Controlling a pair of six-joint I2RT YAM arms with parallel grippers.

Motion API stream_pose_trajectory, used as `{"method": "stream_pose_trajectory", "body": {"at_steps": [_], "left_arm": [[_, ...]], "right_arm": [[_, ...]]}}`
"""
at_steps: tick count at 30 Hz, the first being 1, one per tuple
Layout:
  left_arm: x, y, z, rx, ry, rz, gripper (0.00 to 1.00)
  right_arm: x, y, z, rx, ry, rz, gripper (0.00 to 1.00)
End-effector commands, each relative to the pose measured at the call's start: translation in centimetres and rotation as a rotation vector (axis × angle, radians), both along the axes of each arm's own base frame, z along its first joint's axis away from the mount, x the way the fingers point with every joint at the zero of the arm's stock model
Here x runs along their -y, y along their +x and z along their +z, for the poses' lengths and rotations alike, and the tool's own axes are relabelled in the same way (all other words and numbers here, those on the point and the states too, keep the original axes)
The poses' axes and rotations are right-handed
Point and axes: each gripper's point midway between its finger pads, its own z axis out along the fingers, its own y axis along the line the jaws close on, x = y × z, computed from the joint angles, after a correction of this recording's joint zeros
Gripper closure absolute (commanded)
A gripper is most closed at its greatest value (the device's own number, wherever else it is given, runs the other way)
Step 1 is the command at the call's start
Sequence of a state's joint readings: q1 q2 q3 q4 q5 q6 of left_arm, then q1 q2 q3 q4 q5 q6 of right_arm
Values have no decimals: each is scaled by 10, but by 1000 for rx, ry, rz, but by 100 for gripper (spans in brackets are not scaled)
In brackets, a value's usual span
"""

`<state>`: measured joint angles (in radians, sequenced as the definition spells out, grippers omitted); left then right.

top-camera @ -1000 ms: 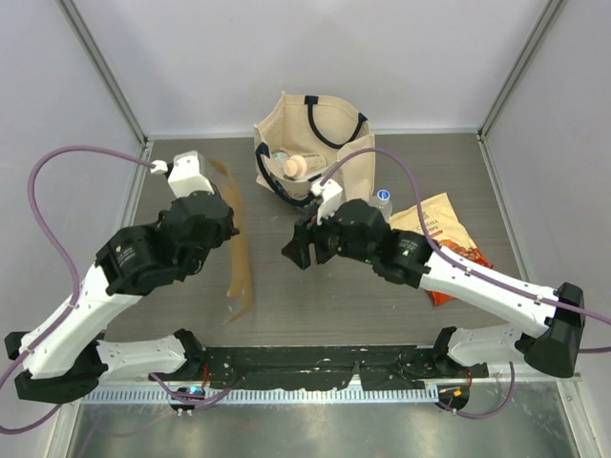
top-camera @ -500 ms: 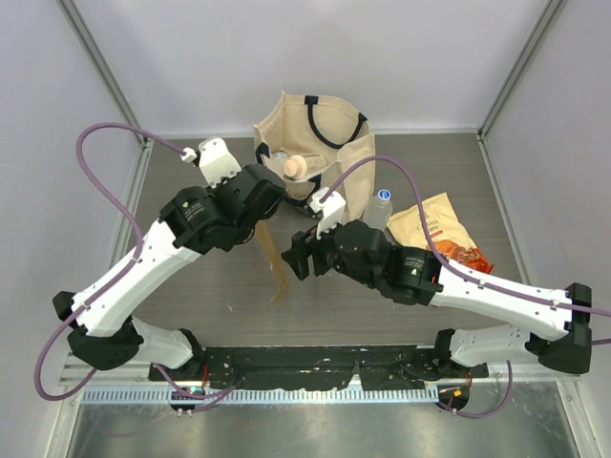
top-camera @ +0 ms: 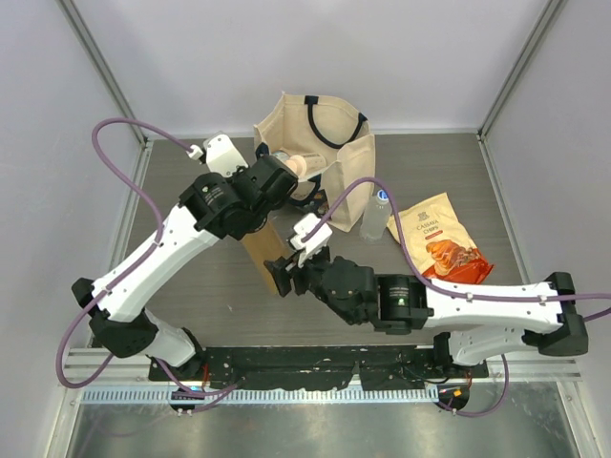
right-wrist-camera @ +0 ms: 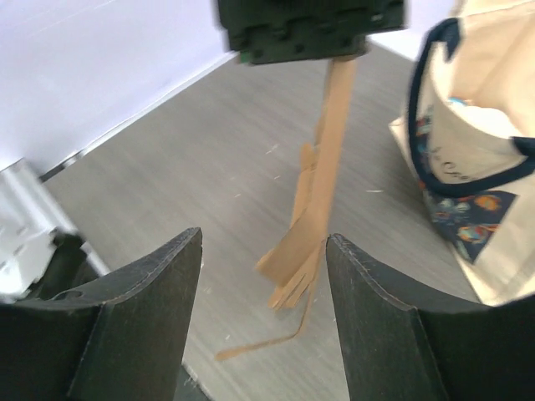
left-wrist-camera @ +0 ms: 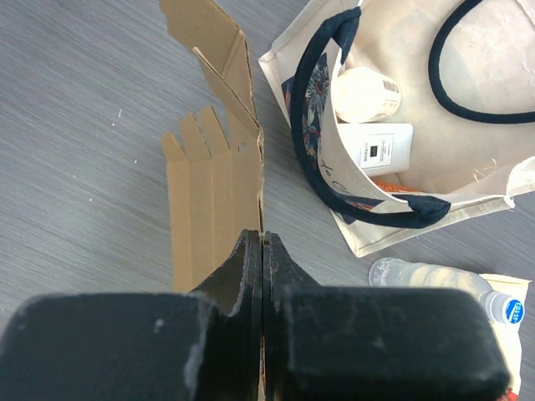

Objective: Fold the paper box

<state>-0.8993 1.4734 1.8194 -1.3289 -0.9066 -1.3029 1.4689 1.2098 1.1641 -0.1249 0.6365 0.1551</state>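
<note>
The paper box [top-camera: 264,256] is a thin brown cardboard blank with notched flaps. It hangs edge-on from my left gripper [top-camera: 270,212], which is shut on its upper edge in front of the tote bag. In the left wrist view the blank [left-wrist-camera: 219,209] runs straight out from the closed jaws [left-wrist-camera: 263,242]. My right gripper [top-camera: 279,279] is open, close to the blank's lower end. In the right wrist view the hanging blank [right-wrist-camera: 322,200] sits between the open fingers, nearer the right finger [right-wrist-camera: 393,326]; contact cannot be told.
A cream canvas tote bag [top-camera: 329,143] with bottles inside stands at the back centre. A clear water bottle [top-camera: 375,213] lies right of it. An orange-and-cream snack pouch [top-camera: 442,239] lies at the right. Grey walls close in the left, back and right sides.
My left arm has carried the blank right and toward the tote bag. My right gripper has moved left and nearer, up to the blank's lower end.
</note>
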Motion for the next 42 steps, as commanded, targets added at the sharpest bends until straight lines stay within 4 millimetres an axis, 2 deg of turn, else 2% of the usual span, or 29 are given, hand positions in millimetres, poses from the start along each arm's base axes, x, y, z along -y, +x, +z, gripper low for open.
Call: {"method": "stream_pose_trajectory", "body": {"at_steps": [1, 2, 4, 9, 10, 17, 18, 19, 21, 22, 23, 24, 25, 26, 27, 28, 29, 30, 31, 32, 33, 34, 36, 37, 38, 39, 42], "left_arm": [[-10, -1, 8, 9, -45, 47, 100], [-9, -1, 9, 8, -50, 45, 100], [-9, 0, 11, 8, -57, 48, 100], [-11, -1, 8, -5, -57, 64, 100], [-11, -1, 6, -11, -52, 66, 100], [-20, -4, 1, -28, -23, 84, 100], [-20, -4, 1, -26, -22, 84, 100], [-22, -4, -2, -30, -9, 80, 100], [-19, -2, 1, -8, -19, 54, 100], [-18, -3, -4, -17, -6, 34, 95], [-14, 0, -1, -2, 8, -6, 90], [-18, -4, 0, 8, 14, -36, 85], [-17, -7, 0, 10, 28, -84, 65], [-7, -2, 14, 64, 64, -205, 56], [-11, -12, 14, 93, 82, -299, 44], [10, -27, 18, 113, 24, -485, 26], [24, -27, 43, 251, 14, -609, 18], [26, -35, 31, 269, 6, -668, 8], [12, -56, 59, 389, -57, -701, 1], [14, -63, 75, 470, -87, -745, 0], [8, -71, 77, 511, -52, -777, 0], [-5, -80, 88, 564, -50, -774, 0], [-18, -81, 91, 580, 15, -758, 0], [-18, -81, 90, 571, 39, -768, 0], [-15, -82, 85, 550, 66, -798, 0], [-2, -89, 87, 555, 69, -892, 0], [35, -93, 67, 509, 144, -1110, 0]], "right_arm": [[12, 43, 15, 116, 42, -302, 36], [13, 47, 21, 127, 83, -338, 38], [8, 51, 13, 169, 43, -355, 42], [-5, 59, 17, 214, 41, -407, 52], [-9, 62, 9, 229, -3, -424, 54], [9, 69, -3, 247, -60, -530, 80], [13, 69, -4, 247, -58, -531, 93], [16, 70, -4, 247, -61, -538, 99], [19, 68, -5, 251, -62, -498, 99], [17, 66, -6, 251, -62, -462, 99], [13, 66, -12, 248, -89, -393, 99], [14, 65, -10, 214, -57, -346, 99], [14, 66, -15, 187, -63, -290, 99], [10, 69, -26, 154, -88, -175, 99], [19, 67, -24, 121, -47, -114, 99], [17, 61, -27, 99, -44, -17, 99], [25, 65, -33, 74, -53, 35, 99], [34, 61, -27, 46, -17, 63, 99], [39, 58, -30, 23, -30, 105, 99], [49, 57, -38, -14, -60, 126, 99], [59, 56, -32, -27, -34, 158, 99], [67, 57, -32, -49, -22, 154, 99], [82, 50, -29, -75, 4, 203, 99], [85, 48, -29, -96, 23, 213, 99], [89, 47, -31, -112, 27, 220, 99], [92, 45, -33, -126, 32, 229, 99], [97, 39, -45, -166, 34, 276, 99]]}}
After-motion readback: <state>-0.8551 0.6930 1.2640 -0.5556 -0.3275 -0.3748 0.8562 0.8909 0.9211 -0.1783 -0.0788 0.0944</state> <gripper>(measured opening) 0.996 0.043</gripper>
